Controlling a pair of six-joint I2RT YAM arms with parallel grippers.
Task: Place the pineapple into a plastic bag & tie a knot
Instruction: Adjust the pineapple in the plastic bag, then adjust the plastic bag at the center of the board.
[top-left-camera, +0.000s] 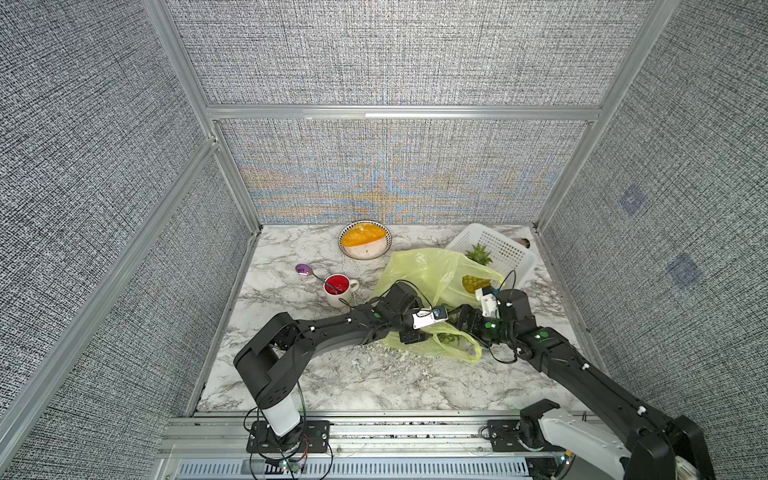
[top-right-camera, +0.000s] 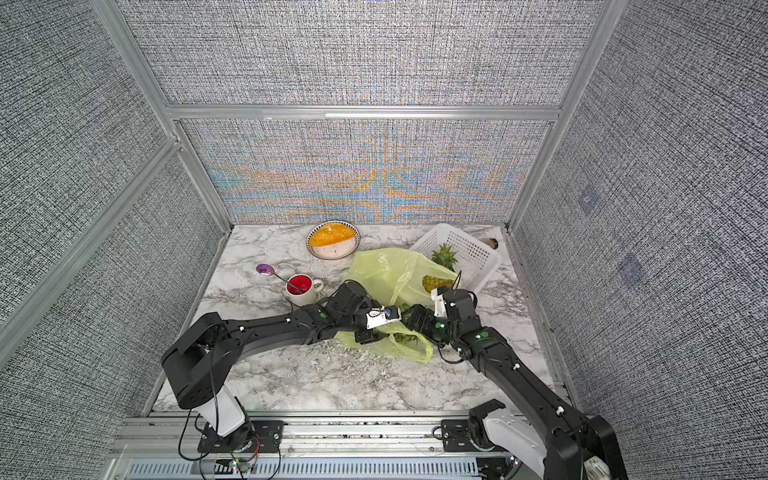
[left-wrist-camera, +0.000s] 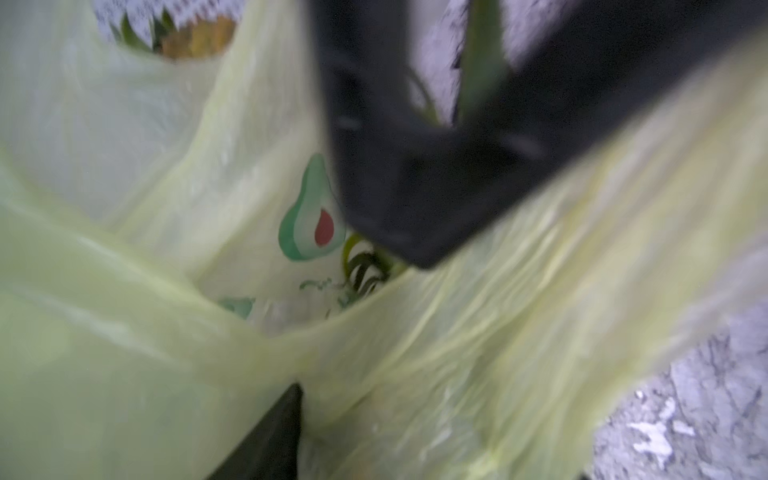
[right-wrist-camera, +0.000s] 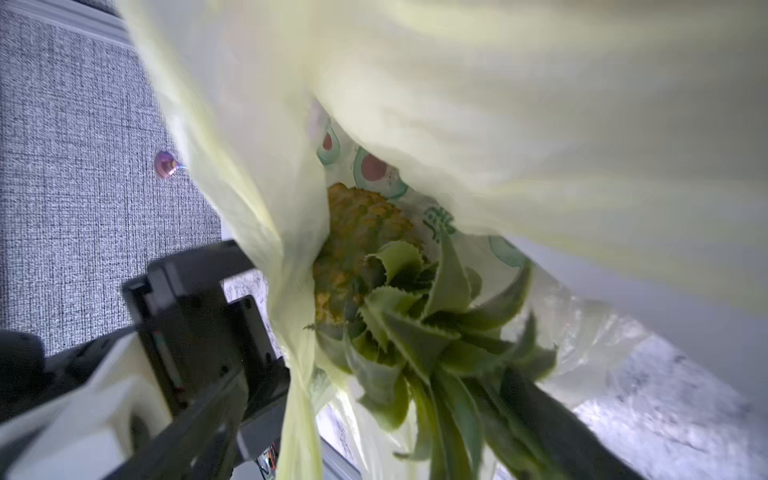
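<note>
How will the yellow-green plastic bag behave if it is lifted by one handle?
The plastic bag looks thin and crinkled, so it will probably flop and stretch rather than keep shape. With the pineapple inside, it likely sags toward that heavy end. The spiky leaves might snag or pierce the film.

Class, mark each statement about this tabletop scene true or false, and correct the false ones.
1. The plastic bag is blue. False: it is translucent yellow-green.
2. A pineapple sits inside the bag, its leafy crown showing in the right wrist view. True.
3. The bag's handles are already tied in a knot. False: no knot shows, and the bag's mouth gapes open.
4. The mug is red inside. True.
5. The bowl is empty. False: it holds orange and white contents.
</note>
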